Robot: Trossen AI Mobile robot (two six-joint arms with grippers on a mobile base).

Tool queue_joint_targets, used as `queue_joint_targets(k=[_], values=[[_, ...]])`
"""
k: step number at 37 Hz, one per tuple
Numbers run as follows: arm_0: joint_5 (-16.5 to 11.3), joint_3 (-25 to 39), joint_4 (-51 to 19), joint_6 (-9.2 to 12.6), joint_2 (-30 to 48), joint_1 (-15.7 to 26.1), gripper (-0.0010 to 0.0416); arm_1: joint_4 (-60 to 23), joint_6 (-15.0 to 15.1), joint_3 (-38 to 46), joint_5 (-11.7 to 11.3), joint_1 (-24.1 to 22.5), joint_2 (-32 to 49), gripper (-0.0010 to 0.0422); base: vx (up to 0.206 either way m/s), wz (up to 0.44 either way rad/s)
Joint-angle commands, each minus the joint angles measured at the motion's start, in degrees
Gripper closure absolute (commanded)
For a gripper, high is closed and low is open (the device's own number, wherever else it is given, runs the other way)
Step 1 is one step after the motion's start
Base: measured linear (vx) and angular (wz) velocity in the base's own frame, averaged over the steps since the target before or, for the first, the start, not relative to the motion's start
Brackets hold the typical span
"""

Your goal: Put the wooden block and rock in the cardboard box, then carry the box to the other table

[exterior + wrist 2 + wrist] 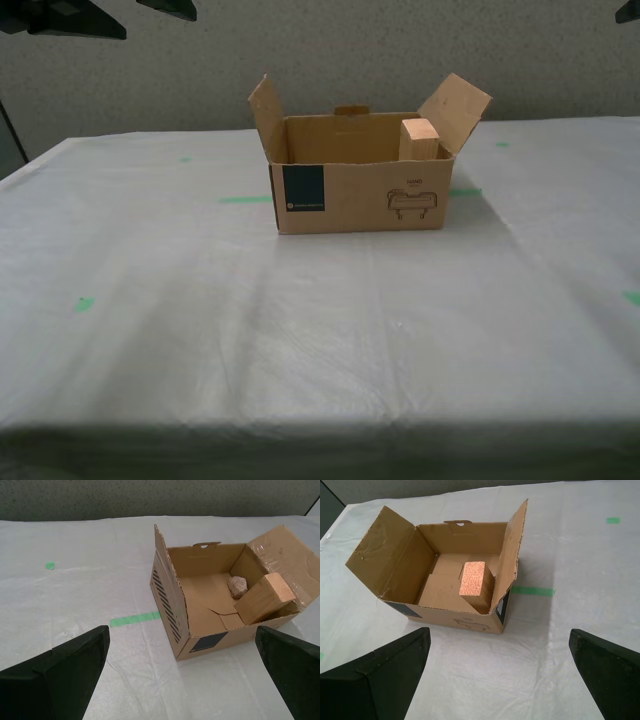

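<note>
The desk (200, 340) fills most of the exterior view, covered in a wrinkled, slightly glossy white sheet with small green tape marks (245, 199) scattered across it. A wall runs behind its far edge.

The cardboard box (360, 195) stands on the desk toward the far side, about midway across the exterior view. Its flaps are up and its front shows a dark teal square label and a small printed drawing. A strip of green tape lies on the sheet on either side of the box.

The wooden block (264, 598) sits inside the box, tilted and leaning against a side wall at the end toward the exterior view's right, its top poking above the rim. The rock (238, 586) lies on the box floor just beside the block, near the back corner; the first wrist view does not show it.

My second gripper (182, 672) hangs above the desk short of the box, jaws spread wide and holding nothing. My first gripper (500, 672) is likewise apart from the box, jaws wide open and empty.
</note>
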Motion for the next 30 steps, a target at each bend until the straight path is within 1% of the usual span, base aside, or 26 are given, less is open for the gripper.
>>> queue_joint_targets(k=[1,30], values=[[0.2,0.1,0.0,0.2,0.0,0.1,0.0018,0.1,0.1,0.0,-0.1,0.0,0.0,0.0012,0.0,0.0],[0.2,0.1,0.0,0.2,0.0,0.1,0.0018,0.1,0.1,0.0,-0.1,0.0,0.0,0.0012,0.0,0.0]])
